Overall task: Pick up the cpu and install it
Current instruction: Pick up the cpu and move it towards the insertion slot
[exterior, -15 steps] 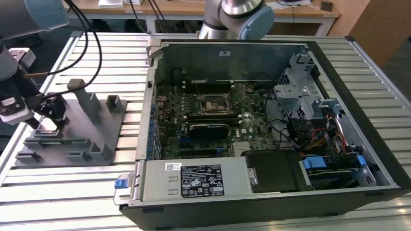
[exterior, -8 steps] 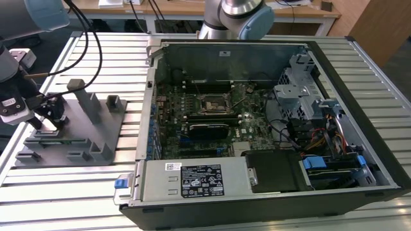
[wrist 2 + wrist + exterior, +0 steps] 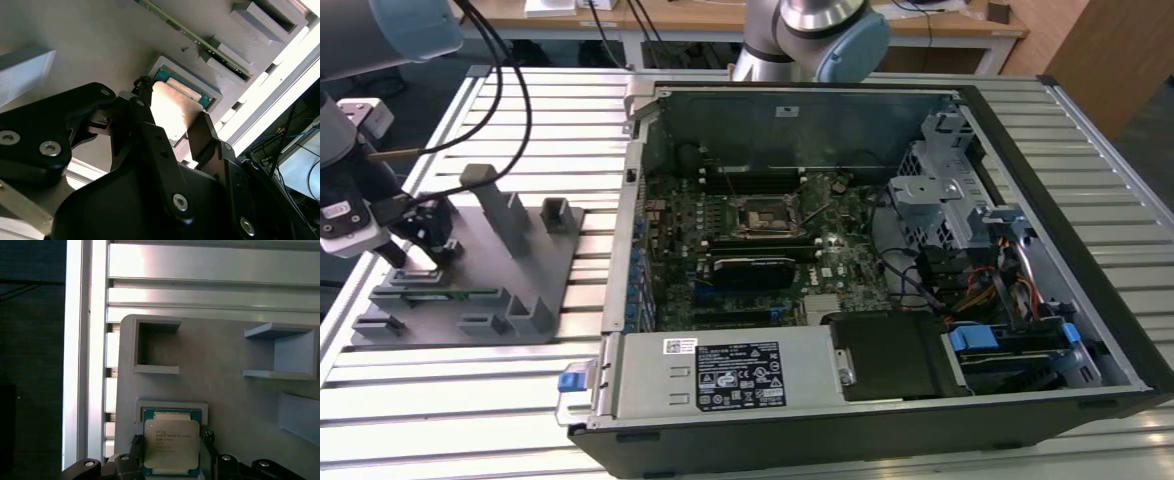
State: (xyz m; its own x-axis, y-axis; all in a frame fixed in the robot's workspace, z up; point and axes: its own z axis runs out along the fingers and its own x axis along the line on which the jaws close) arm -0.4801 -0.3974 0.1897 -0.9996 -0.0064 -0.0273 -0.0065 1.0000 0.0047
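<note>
Alt: my gripper (image 3: 171,438) hangs low over the grey fixture tray (image 3: 235,405), at the tray end farthest from the open PC case (image 3: 854,260).

The cpu (image 3: 171,446) lies flat in a shallow framed pocket of the tray, silver lid up, green rim showing round it. In both wrist views my 2 fingers (image 3: 136,441) have closed to about the chip's width, 1 against each of 2 opposite side edges. It reads as a grip, and the chip sits down in the pocket, not lifted.

Handling, my judgement: light, thin, stiff. The lid is smooth metal, prob. slippery, and the underside is prob. delicate. Best held by the 2 side edges, w/ gentle squeeze, kept level.

Orientation: nearly square. The slightly longer axis runs parallel to my fingers, pointing from my wrist toward the tray's square notch (image 3: 156,347).
</note>
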